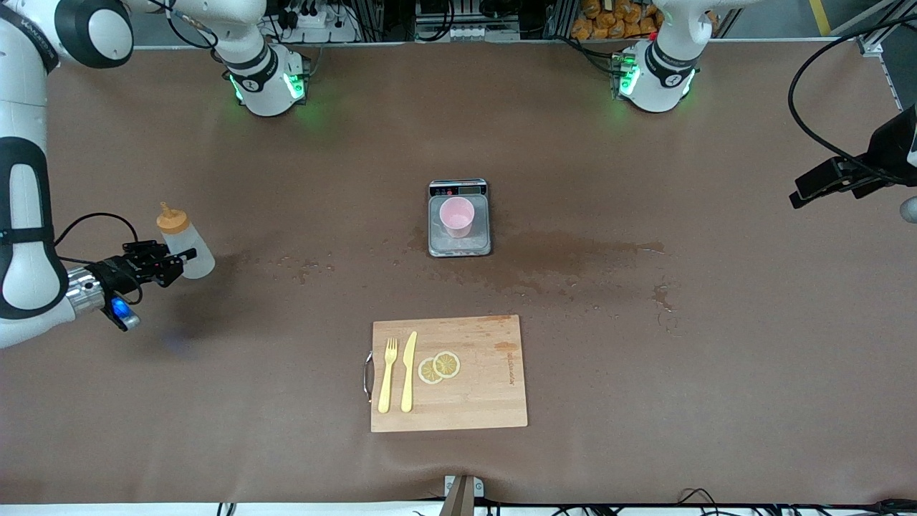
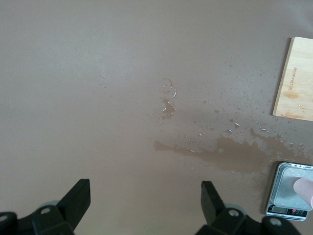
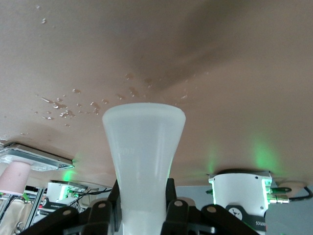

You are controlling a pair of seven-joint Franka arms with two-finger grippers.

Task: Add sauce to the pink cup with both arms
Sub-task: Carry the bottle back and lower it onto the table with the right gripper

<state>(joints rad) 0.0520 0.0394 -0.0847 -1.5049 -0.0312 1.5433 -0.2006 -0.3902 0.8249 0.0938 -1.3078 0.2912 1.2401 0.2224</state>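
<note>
Two arms, right end effector pinching sauce, left end effector spread, pink cup on scale

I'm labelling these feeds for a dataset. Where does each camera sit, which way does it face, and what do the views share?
Front view: high, facing both arm bases; right end effector holds the sauce bottle.
Left wrist view: looks down past the open left end effector at wet table.
Right wrist view: looks along the clamped bottle toward the bases.
Shared: pink cup on the scale.
</note>
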